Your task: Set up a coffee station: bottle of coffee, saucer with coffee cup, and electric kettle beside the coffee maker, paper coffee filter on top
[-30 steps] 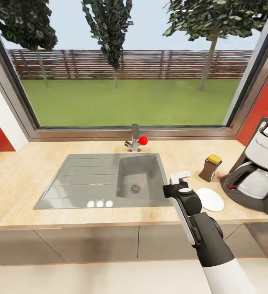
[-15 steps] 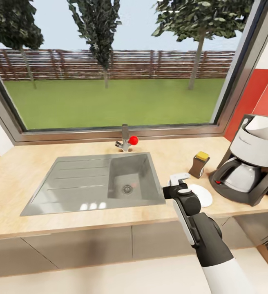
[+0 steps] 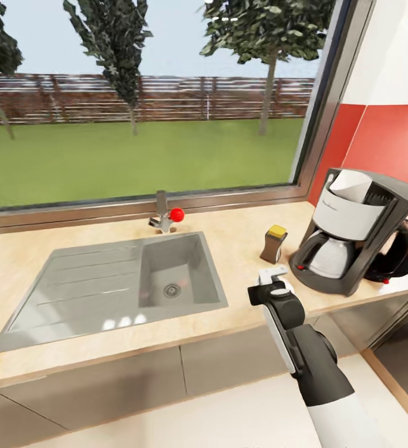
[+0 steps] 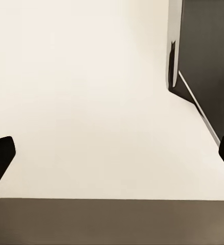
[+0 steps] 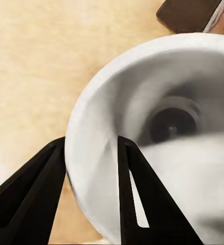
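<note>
Beige kitchen surface (image 3: 241, 261) under window. My right tool (image 5: 90, 145) is empty above the saucer; left tool (image 4: 114, 150) spread, empty. Thin rim hold may slip, tipping cup into jar (image 3: 273, 244).

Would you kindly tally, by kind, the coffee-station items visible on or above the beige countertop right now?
Dark grey drip coffee maker: 1
Rounded black-and-glass electric kettle: 1
Dark brown coffee jar with yellow lid: 1
White paper cone filter: 1
White saucer under the right claw: 1
Total: 5
</note>
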